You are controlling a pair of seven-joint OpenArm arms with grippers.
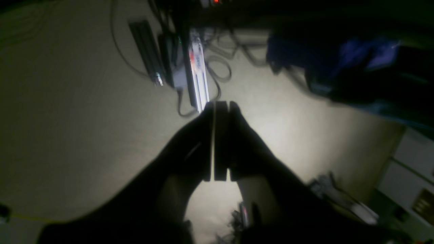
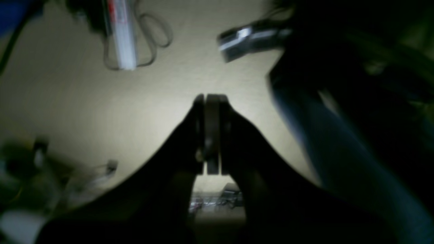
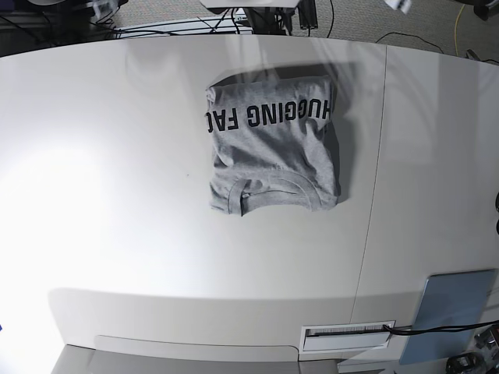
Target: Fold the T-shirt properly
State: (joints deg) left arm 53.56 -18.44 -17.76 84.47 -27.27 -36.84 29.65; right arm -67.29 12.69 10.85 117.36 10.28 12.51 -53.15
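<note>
The heather-grey T-shirt [image 3: 273,148] lies folded into a rough rectangle on the white table [image 3: 117,195], slightly right of centre at the far side. Its black "HUGGING FACE" lettering faces up near the far edge and the ribbed neck sits at the near edge. A blurred bit of arm shows at the top edge of the base view. In the left wrist view my left gripper [image 1: 217,105] is shut and empty, dark against the floor. In the right wrist view my right gripper [image 2: 212,98] is shut and empty too. The shirt is out of both wrist views.
A flat blue-grey pad [image 3: 452,312] lies at the table's near right corner, next to a white slotted box [image 3: 347,333]. Cables and gear lie on the floor beyond the far edge [image 3: 265,15]. Both wrist views show floor, cables [image 1: 217,67] and an aluminium rail [image 2: 120,34].
</note>
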